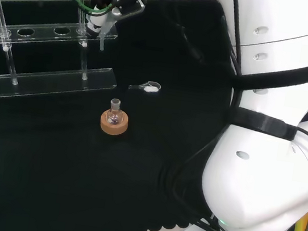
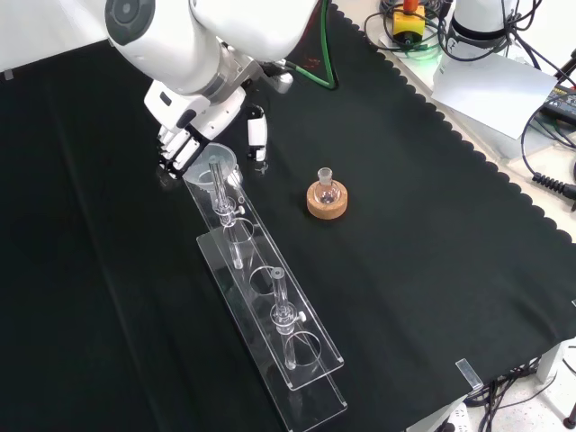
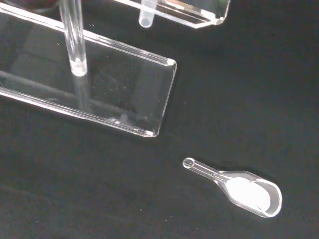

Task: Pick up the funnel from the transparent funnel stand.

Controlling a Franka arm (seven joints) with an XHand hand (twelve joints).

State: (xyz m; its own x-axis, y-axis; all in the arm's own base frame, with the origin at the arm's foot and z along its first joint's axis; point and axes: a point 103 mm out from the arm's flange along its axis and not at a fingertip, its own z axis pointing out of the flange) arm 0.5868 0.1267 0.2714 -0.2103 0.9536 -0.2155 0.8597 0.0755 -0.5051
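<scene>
Black cloth covers the counter [image 1: 47,181], where the white arm [image 2: 180,45] reaches over the near end of the transparent funnel stand [image 2: 270,315], a long two-tier rack on clear posts with round holes in its upper shelf. At that end hangs the hand [image 2: 184,135], its white fingers pointing down and drawn close around the rim of the funnel [image 2: 211,166], which sits in the stand's last hole with its stem [image 3: 145,19] poking below the shelf; whether the fingers actually press on the glass cannot be told. Seating in the hole keeps the funnel upright and its wide mouth open to a grasp from above, so a straight lift looks like the cleanest way out. Beyond the hand along the rack, two slim glass pieces stand in other holes, apart from the funnel. Off to the side, well apart from the stand, a small round flask [image 1: 114,114] rests on a cork ring [image 1: 113,125]. Nearer the hand, beside the stand's base, lies a clear scoop [image 3: 244,191] holding white powder, low enough not to obstruct.
</scene>
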